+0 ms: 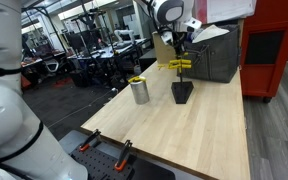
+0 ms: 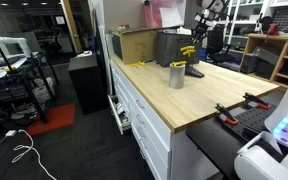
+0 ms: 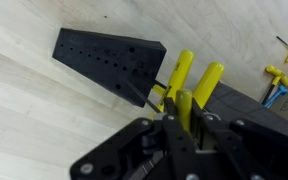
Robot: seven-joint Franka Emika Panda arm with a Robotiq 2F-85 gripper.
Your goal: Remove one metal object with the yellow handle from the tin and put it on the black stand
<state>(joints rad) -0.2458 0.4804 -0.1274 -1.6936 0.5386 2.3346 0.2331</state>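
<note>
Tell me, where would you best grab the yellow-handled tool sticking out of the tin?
By its yellow handle, coming straight down from above. The tin stands upright, mouth up, so only the handle pokes above the rim; the metal shaft is hidden inside and the wall blocks a sideways approach. The gripper is shut on a second yellow-handled tool by the black stand.

1. A light wooden tabletop (image 1: pixel 194 135) fills the lower centre in an exterior view.
2. A large grey box (image 1: pixel 212 58) sits on it, upper right of centre.
3. A red cabinet (image 1: pixel 271 50) stands at the right edge.
4. Orange-tipped clamps (image 1: pixel 124 150) sit at the table's near edge, lower left.
5. A cardboard box (image 2: pixel 134 45) shows upper centre, and a red floor mat (image 2: pixel 54 118) lies at left.
</note>
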